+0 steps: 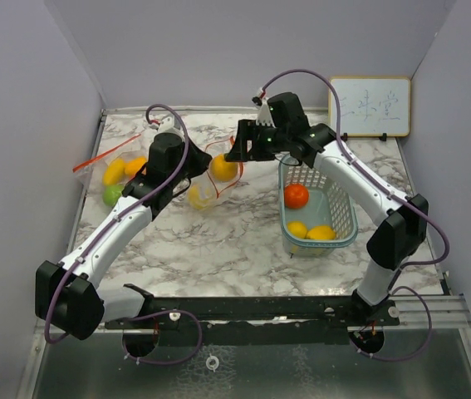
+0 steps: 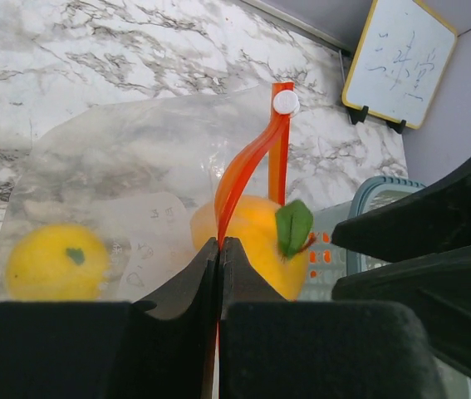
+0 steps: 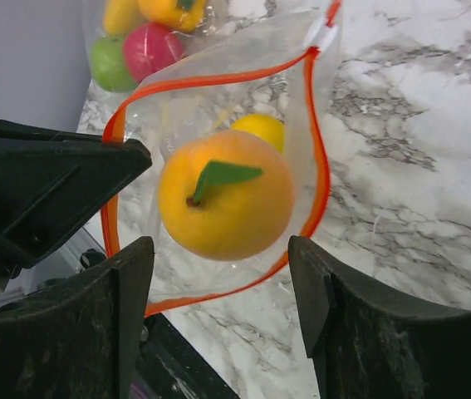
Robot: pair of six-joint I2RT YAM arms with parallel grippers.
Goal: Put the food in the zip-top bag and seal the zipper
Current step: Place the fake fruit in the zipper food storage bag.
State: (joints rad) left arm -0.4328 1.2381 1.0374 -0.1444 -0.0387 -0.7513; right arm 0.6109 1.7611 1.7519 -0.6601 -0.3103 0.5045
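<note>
One orange fruit [image 3: 225, 195] within open bag rim [image 3: 321, 158]

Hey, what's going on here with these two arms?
The left gripper is pinched shut on the orange zipper edge of the zip-top bag, holding its mouth up. The right gripper hangs open over that mouth, where an orange fruit with a green leaf sits, clear of both fingers. A yellow fruit lies deeper in the bag. Three more fruits wait in the basket, and the zipper is not sealed.
</note>
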